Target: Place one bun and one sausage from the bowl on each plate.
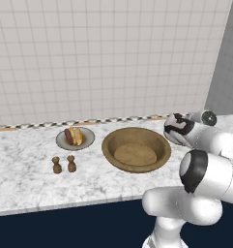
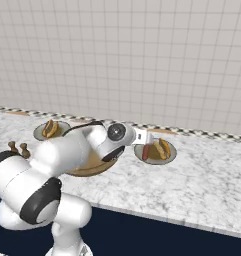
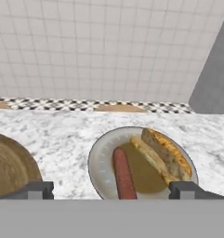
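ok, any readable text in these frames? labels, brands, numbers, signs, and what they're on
None: no words, numbers, brands or signs in any view.
Large tan-brown wooden bowl: bare wood, no marking.
Two small grey-rimmed plates with brown centres: unmarked.
White robot arm and its open gripper: no lettering to be seen.
Two small brown wooden shakers, marble counter, tiled wall: plain.
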Motion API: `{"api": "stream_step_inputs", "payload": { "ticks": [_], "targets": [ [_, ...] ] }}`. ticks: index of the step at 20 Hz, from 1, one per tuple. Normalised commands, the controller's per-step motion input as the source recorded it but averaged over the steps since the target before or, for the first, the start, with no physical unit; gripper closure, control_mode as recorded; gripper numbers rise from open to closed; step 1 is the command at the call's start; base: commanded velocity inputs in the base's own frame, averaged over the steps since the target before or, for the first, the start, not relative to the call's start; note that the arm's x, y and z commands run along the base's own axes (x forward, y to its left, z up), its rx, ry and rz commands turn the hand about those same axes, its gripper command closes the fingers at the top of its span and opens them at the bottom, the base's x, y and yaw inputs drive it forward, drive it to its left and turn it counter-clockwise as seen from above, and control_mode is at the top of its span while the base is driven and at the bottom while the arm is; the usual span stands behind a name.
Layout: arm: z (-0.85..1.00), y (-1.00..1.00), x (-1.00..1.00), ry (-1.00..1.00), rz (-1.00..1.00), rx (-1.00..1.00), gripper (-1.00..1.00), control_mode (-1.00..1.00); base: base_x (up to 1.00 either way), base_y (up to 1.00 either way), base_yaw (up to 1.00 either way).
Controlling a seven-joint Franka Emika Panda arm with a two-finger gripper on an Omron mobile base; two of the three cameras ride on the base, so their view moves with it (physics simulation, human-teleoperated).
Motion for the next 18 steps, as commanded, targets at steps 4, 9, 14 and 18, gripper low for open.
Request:
{"api": "stream_step_inputs", "payload": {
  "ticks": [4,9,14,18],
  "targets": [
    [1.00,0.29,-0.68,-0.04,0.05,0.11,-1.00,-1.00,0.00,0.00,0.00],
    [1.00,0.29,-0.76,0.00,0.06,0.35,-1.00,-1.00,0.00,0.00,0.00],
    [1.00,0.27,-0.74,0.11,0.12,0.53,-1.00,-1.00,0.00,0.00,0.00],
    [1.00,0.09,-0.95,0.08,0.15,0.60,-1.00,-1.00,0.00,0.00,0.00]
  ]
}}
